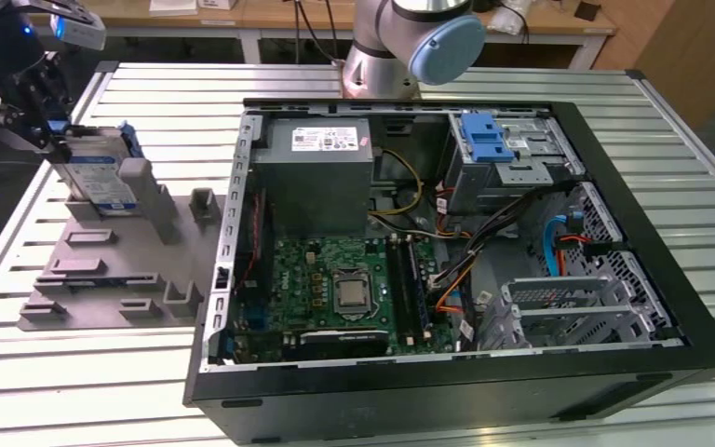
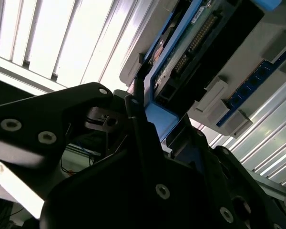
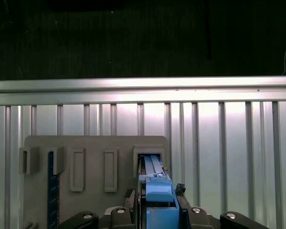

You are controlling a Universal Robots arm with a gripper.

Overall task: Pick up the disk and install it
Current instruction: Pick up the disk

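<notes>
The gripper (image 1: 57, 140) hangs at the far end of the exterior view's left, over a grey holder (image 1: 109, 270) that lies flat on the slatted metal table (image 1: 109, 382). The disk (image 1: 100, 177) stands upright on edge in a slot at the far end of that holder, its white-and-blue label facing the exterior camera. Its upper end is at the gripper.

In the first wrist view the disk's (image 3: 150, 167) blue frame runs between the two fingers (image 3: 180, 190), which sit tight against it on either side. The jaws look clenched on the disk, though the contact itself is partly hidden by the gripper body. The disk's lower end is still down in the holder's (image 3: 90, 143) slot. In the second wrist view a thin dark finger (image 2: 142, 124) lies along the edge of the blue frame, and the disk's (image 2: 195, 43) circuit-board side shows beyond it.

A blue memory stick (image 3: 51, 191) stands in another slot of the holder, well apart from the disk.

To the exterior view's right of the holder lies an open computer case (image 1: 457, 391), with a grey power supply (image 1: 320, 186) at its far left, a green circuit board (image 1: 345, 289) nearer, and a blue latch (image 1: 487, 140) on the metal drive cage at its far right. The arm's base (image 1: 395, 47) stands just beyond the case.
</notes>
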